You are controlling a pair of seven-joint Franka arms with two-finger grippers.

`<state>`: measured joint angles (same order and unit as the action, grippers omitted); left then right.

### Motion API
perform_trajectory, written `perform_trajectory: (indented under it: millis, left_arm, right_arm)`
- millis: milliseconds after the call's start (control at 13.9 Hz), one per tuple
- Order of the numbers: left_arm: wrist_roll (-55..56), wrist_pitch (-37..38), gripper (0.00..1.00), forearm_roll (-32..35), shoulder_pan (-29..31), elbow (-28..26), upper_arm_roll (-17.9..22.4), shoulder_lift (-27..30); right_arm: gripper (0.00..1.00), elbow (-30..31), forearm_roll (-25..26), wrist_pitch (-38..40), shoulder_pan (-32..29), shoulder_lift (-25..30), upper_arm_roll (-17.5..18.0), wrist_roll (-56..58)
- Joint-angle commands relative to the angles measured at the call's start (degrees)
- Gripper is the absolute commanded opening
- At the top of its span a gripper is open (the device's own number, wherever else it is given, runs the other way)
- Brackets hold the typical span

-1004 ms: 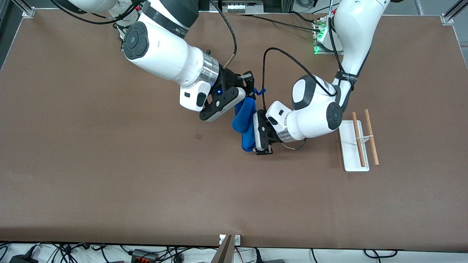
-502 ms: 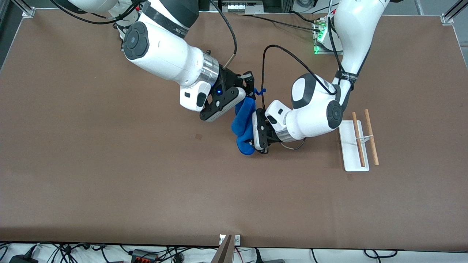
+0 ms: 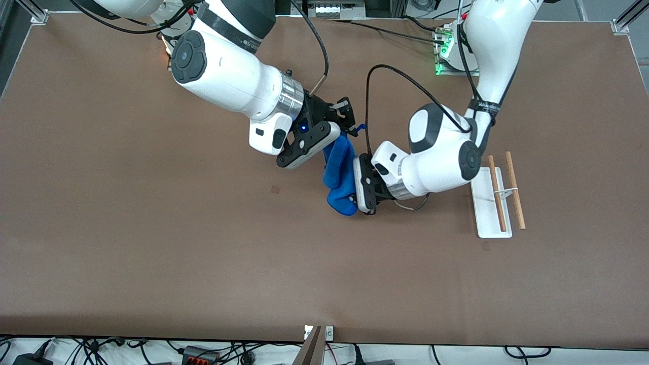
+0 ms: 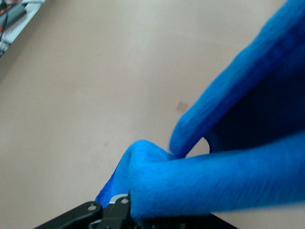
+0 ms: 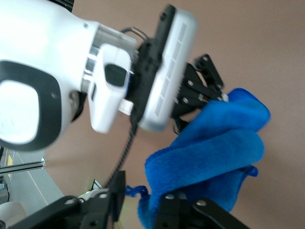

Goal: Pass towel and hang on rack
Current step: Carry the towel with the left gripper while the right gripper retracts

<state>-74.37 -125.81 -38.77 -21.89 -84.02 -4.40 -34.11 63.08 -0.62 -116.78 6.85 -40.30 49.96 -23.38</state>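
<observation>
I am counting one blue towel [image 3: 338,175] and one rack [image 3: 490,208] carrying two wooden rods [image 3: 514,190]. I am working with two grippers, left [image 3: 355,195] and right [image 3: 340,126].

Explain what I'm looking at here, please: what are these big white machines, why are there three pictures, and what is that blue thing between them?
These are two robot arms bolted along one edge of a brown table. One picture looks down from a high camera facing them; the other two come from small cameras on each arm's wrist, so they show close-ups.

The blue thing is a towel, held up between the arms above the middle of the table. The right hand is letting go of its upper end. The left hand is at its lower end, with the cloth bunched against it; it seems to be taking the towel over.

Toward the left arm's end of the table stands the rack: a white base with two thin wooden rods, nothing on it yet.
</observation>
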Motion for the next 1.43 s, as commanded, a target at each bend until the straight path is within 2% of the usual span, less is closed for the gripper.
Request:
perform_trajectory:
  millis: [0, 287, 502, 717, 860, 1004, 1362]
  left_arm:
    - [0.4, 6.4, 0.01, 6.9, 4.9, 0.8, 1.2, 3.7]
    - [0.9, 13.8, 0.01, 12.0, 9.7, 1.4, 2.4, 5.9]
    - [4.0, 19.3, 0.01, 20.4, 15.3, 2.3, 4.0, 6.9]
    - [9.6, 26.0, 0.01, 21.5, 18.6, 2.5, 5.2, 7.5]
    - [12.2, 27.5, 0.01, 25.7, 18.9, 3.7, 5.9, 7.6]
    - [22.0, 31.0, 0.01, 26.3, 19.8, 4.0, 7.1, 7.7]
    - [45.1, 36.4, 0.01, 26.4, 20.4, 4.0, 8.0, 7.6]
  right_arm:
    - [1.00, 1.5, 0.9, 0.2, -0.9, 0.4, 0.0, -0.3]
    - [1.00, 4.2, 5.3, 1.9, -1.9, 0.8, -5.8, 0.1]
    - [1.00, 4.1, 14.4, 7.9, -2.8, 0.8, -10.6, 0.4]
    - [1.00, 4.1, 18.5, 15.4, -9.3, 0.9, -10.8, 0.4]
    - [1.00, 3.9, 20.9, 18.5, -13.8, 1.1, -10.8, 0.2]
    - [1.00, 3.9, 21.2, 18.9, -18.7, 1.1, -10.8, 0.4]
    - [1.00, 3.9, 21.4, 19.6, -24.6, 1.6, -10.4, 0.5]
